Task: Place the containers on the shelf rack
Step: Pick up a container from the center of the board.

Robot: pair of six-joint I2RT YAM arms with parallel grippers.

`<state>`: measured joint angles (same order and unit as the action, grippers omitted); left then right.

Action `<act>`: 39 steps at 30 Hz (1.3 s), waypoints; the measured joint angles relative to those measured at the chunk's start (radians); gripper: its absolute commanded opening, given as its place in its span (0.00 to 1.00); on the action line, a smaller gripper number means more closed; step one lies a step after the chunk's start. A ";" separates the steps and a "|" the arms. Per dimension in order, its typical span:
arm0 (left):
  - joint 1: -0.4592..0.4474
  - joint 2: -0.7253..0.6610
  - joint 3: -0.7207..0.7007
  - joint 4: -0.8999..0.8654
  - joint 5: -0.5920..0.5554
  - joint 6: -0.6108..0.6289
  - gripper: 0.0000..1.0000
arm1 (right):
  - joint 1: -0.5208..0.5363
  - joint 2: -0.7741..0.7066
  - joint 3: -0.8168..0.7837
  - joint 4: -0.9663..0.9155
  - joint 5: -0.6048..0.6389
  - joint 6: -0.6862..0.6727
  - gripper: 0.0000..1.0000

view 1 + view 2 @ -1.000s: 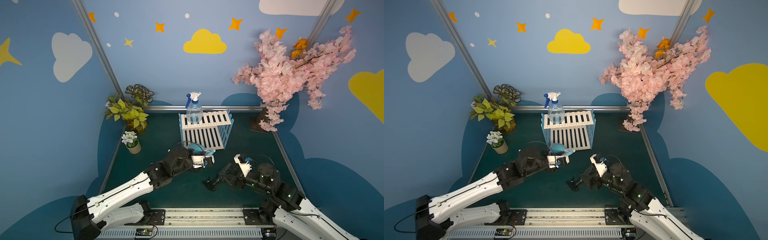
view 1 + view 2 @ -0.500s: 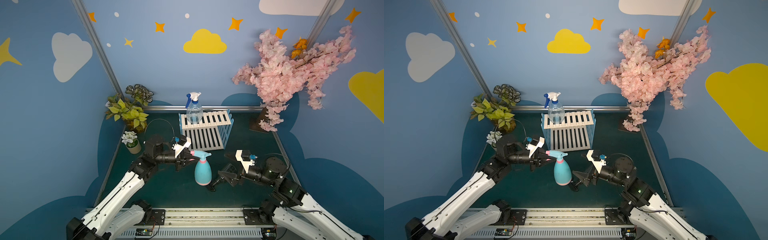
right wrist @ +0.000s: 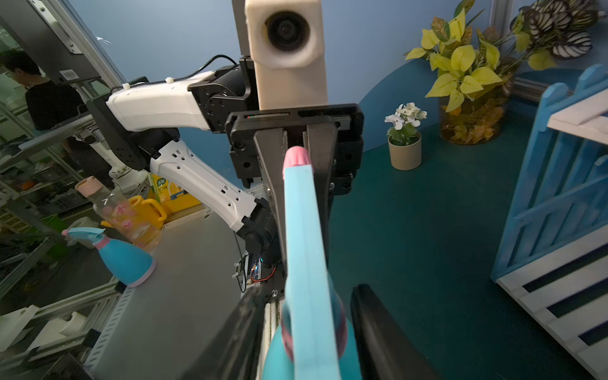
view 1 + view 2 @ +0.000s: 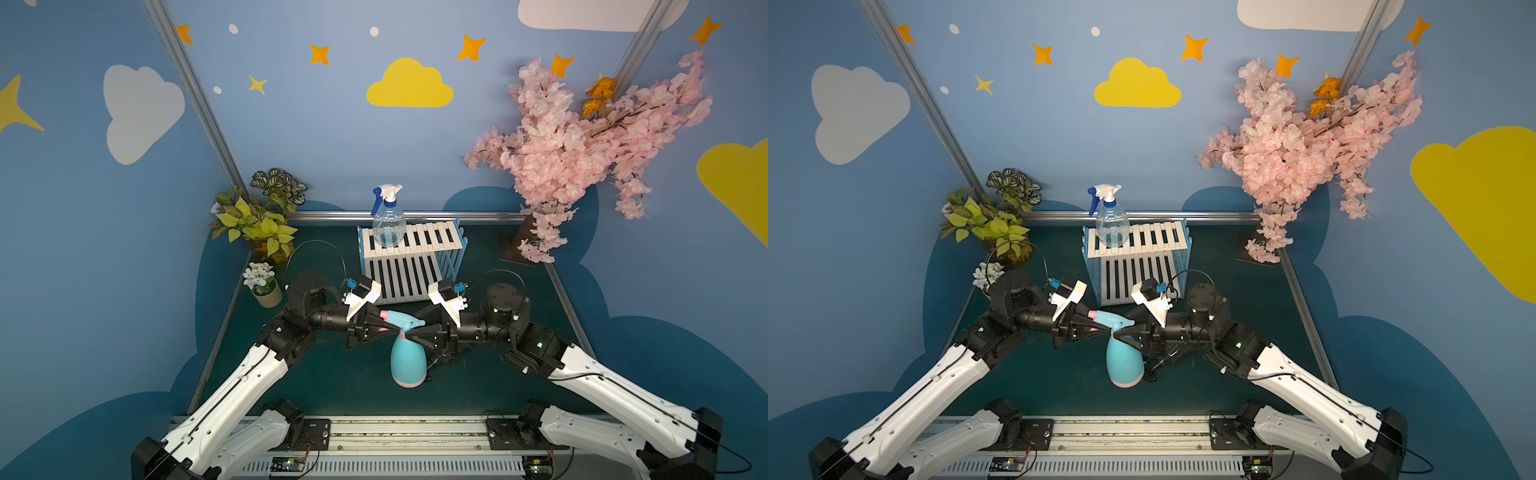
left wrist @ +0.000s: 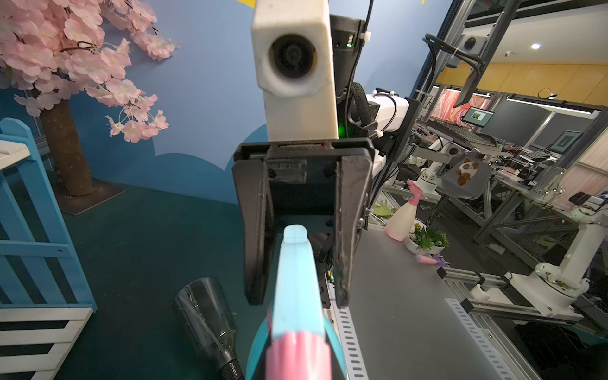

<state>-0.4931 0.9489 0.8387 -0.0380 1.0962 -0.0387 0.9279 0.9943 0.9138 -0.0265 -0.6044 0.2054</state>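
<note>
The teal bottle is held upright above the dark green, felt-like mat, in front of the rack and between the two arms. Its body is a smooth matte cone with a rounded shoulder and a pink band at the foot. The sprayer on top is a long, flat-sided teal bar ending in a ribbed pink tip.

The left gripper is clamped on the neck below the sprayer, its black wedge-shaped fingers pressed against it from both sides. The right gripper meets the bottle from the opposite side. Its jaws stand partly apart, astride the blunt end of the sprayer and the neck below. The left wrist view shows a gap on each side, so it grips nothing.

The rack sits at the back of the mat near the wall. It has two stepped shelves of white slats between light-blue picket sides. The clear bottle, a see-through plastic teardrop with a white sprayer and blue trigger, stands upright on the top shelf, at the end nearer the leafy plants. The dark bottle, smoky translucent plastic with a black collar, lies on its side on the mat close beside the teal bottle's foot.
</note>
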 measured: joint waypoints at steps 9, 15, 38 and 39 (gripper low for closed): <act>-0.001 -0.004 0.000 -0.011 0.012 0.031 0.02 | 0.006 -0.001 0.025 -0.002 -0.002 0.032 0.30; -0.002 -0.008 -0.001 -0.037 0.025 0.029 0.02 | 0.004 -0.010 0.025 -0.001 -0.005 0.031 0.00; 0.129 -0.227 -0.193 0.089 -0.256 -0.099 0.97 | 0.003 -0.144 0.015 -0.069 0.283 -0.024 0.00; 0.138 -0.243 -0.200 0.072 -0.294 -0.097 0.97 | 0.003 -0.157 0.015 -0.068 0.327 -0.032 0.00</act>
<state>-0.3550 0.7055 0.6388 0.0345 0.8017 -0.1360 0.9310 0.8375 0.9291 -0.0944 -0.2779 0.1730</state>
